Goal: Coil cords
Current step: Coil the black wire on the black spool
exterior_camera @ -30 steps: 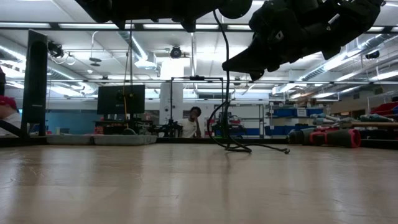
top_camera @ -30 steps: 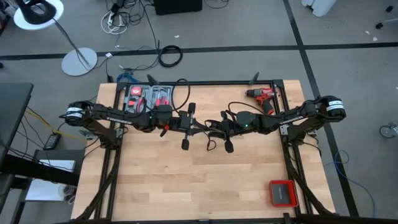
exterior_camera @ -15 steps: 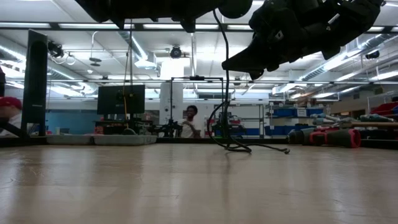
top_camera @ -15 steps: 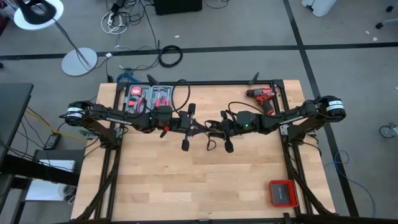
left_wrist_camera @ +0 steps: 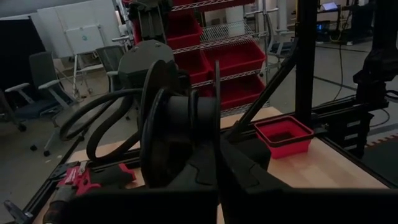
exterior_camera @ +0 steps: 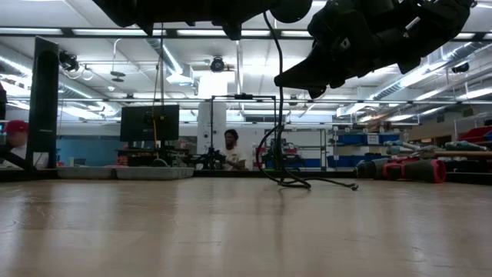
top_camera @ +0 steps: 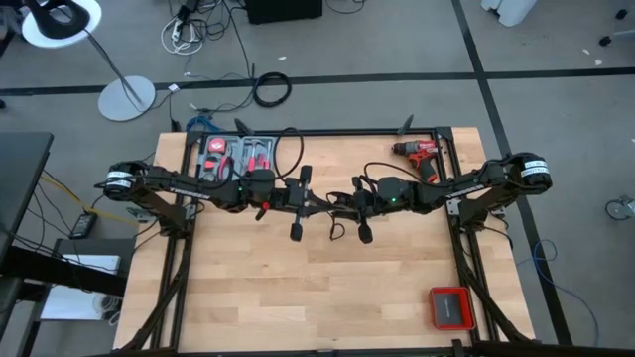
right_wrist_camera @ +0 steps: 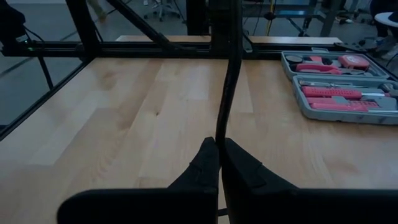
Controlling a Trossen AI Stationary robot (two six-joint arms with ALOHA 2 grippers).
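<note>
1. Here, from above, I see my left gripper over the table's middle, jaws pressed together on the cord.
2. The cord, thin and black, spans the short gap between both grippers; its slack trails onto the wood just below them.
3. My right gripper faces the left one, just beside it, jaws also pinching the cord.
4. I judge the cord light, limp and springy; it should bend easily but may uncoil. Holding it near an end seems wisest.
5. From above, the arms hide the pinch points. I cannot make out both cord ends.
</note>
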